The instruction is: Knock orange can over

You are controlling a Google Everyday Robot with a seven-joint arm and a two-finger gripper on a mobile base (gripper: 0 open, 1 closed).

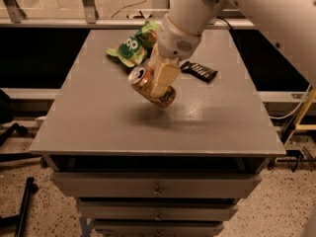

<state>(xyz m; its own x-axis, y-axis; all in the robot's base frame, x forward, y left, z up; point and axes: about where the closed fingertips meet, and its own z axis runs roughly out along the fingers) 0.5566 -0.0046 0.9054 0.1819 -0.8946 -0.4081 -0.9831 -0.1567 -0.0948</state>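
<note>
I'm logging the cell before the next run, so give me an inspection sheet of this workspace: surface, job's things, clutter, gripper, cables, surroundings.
Surface: grey table top, with a shadow under the can.
Job's things: orange can, tilted with its top to the left, seemingly off the surface.
Clutter: green snack bag at the back; black candy bar wrapper to its right.
Grippers: gripper over mid-table, fingers shut on the orange can.
Cables: floor cable behind the table; side cable at the right.
Surroundings: drawers under the top; speckled floor.
</note>
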